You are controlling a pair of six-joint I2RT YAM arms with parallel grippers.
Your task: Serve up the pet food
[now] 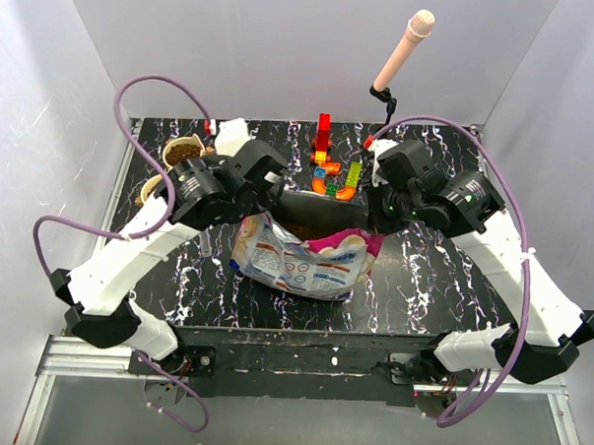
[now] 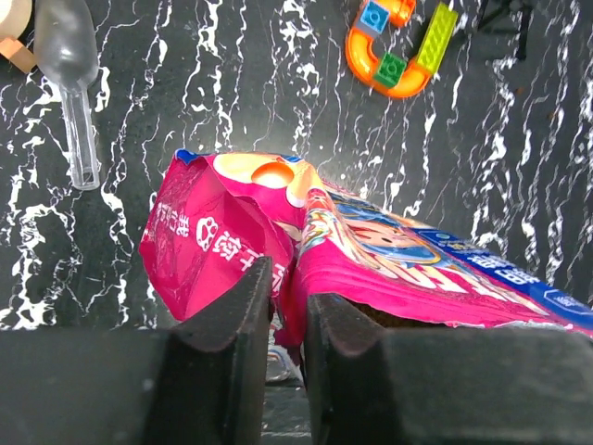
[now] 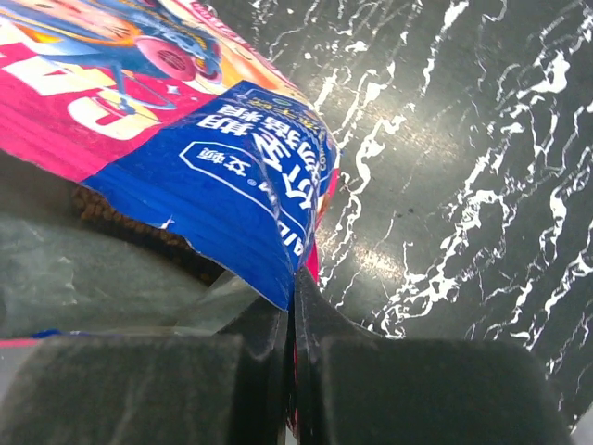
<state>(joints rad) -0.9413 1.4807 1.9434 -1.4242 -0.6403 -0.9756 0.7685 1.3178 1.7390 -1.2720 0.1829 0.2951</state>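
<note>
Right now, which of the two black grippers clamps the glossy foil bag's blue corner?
The right gripper; the left gripper sits at the magenta-pink corner of the foil bag.

Pink/blue bag [image 1: 305, 267] w/ kibble [image 1: 317, 218], open

Bright toy blocks [image 1: 331, 173] lie on the black marbled tabletop [image 1: 442, 278]. Well left of the blocks stand two tan bowls [image 1: 185, 151]. A clear plastic scoop [image 2: 74, 93] lies left of the blocks too. A pink microphone [image 1: 403, 52] rises behind them, to the right.
</note>
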